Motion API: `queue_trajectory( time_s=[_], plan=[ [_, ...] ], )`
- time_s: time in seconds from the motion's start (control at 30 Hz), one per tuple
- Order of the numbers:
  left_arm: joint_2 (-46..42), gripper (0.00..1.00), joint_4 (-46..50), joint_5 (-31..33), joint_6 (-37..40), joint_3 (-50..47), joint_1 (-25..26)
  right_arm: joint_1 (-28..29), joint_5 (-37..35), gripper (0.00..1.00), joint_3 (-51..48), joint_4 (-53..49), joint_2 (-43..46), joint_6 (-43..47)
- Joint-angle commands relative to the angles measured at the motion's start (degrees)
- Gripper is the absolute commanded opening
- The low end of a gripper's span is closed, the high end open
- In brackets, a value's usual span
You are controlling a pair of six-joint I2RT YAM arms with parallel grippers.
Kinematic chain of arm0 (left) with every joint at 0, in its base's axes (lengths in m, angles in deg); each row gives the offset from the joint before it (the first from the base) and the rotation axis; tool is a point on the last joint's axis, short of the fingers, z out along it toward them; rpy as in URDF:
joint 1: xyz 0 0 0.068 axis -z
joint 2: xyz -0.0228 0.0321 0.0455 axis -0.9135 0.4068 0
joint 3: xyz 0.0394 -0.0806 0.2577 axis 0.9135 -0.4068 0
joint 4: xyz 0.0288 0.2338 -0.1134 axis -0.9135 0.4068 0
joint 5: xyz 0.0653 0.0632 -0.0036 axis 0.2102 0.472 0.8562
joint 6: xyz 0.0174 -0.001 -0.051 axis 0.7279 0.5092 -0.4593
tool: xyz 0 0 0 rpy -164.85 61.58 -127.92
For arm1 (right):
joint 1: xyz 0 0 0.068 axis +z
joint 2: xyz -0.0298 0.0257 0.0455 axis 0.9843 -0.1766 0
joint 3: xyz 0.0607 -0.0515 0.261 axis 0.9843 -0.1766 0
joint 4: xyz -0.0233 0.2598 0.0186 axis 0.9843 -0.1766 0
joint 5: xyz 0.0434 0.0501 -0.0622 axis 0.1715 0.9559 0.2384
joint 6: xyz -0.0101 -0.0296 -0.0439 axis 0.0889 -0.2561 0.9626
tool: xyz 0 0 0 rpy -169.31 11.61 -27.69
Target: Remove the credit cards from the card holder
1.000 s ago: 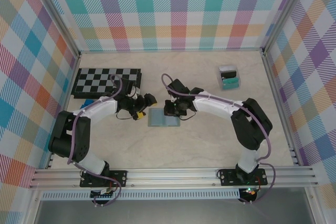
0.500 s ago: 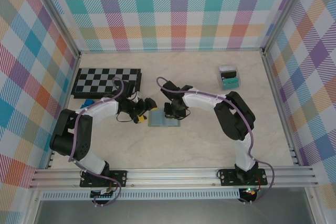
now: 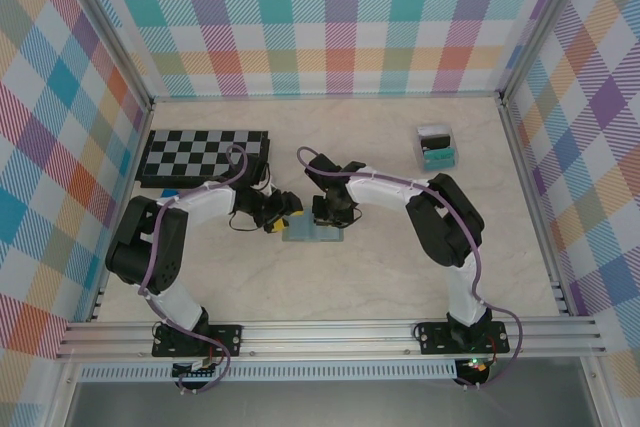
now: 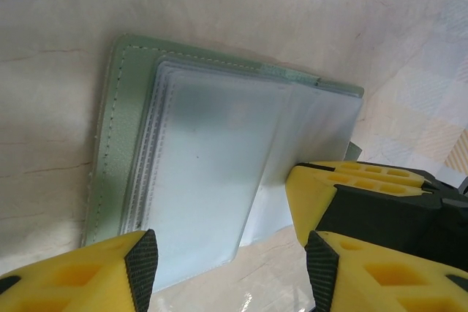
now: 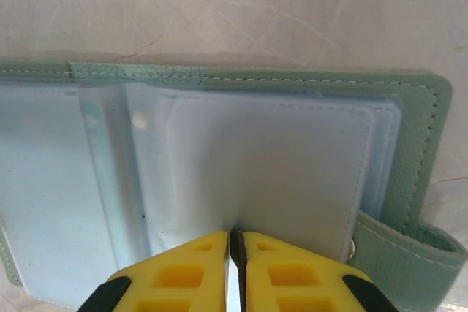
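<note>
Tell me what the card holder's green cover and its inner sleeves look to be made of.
The card holder has a cover that looks like leather or imitation leather: matte, finely grained, with pale stitching along its edge. The inner sleeves look like soft frosted plastic, translucent and slightly glossy, with ribbed welded borders; the exact plastic cannot be told.

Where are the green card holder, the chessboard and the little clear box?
card holder [image 3: 318, 236], top external view, on its open inner pockets.
chessboard [image 3: 205, 154], top external view, middle of its chequered face.
clear box [image 3: 436, 147], top external view, middle of the box.
</note>
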Motion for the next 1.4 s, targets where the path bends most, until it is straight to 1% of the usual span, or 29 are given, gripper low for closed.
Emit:
queue_trajectory(
  time_s=[0.0, 0.23, 0.63, 0.73, 0.97, 1.17, 1.27, 1.37],
  plan=[
    [1.26, 0.58, 1.25, 0.0, 1.33, 1.33, 0.47, -0.06, 0.28, 0.14, 0.27, -3.07, -2.08, 0.02],
    [1.82, 0.58, 2.27, 2.58, 1.64, 1.41, 0.67, -0.08, 0.63, 0.14, 0.09, -3.04, -2.18, 0.16],
    [3.49, 0.57, 1.4, 1.76, 2.1, 1.98, 2.56, -0.08, 1.68, 0.14, -0.13, -2.8, -2.36, -0.31],
    [3.18, 0.54, 0.53, 0.77, 1.96, 1.99, 2.9, -0.08, 2.08, 0.14, -0.35, -2.66, -2.29, -0.41],
    [1.71, 0.43, -0.52, -0.16, 2.73, 1.65, 3.09, -0.08, 2.3, 0.14, -0.35, -2.53, -2.44, -0.5],
    [0.88, 0.35, -1.45, -1.44, 2.8, 0.8, 3.09, -0.08, 2.21, 0.14, -0.61, -2.24, -2.26, -0.85],
    [0.24, 0.32, -1.45, -0.53, 3.69, 0.8, 3.09, -0.08, 2.38, 0.14, -0.86, -1.89, -1.99, -0.92],
    [0.09, 0.32, -1.45, -0.39, 3.78, 0.6, 3.09, -0.08, 2.59, 0.14, -1.08, -1.76, -1.84, -0.85]
  ],
)
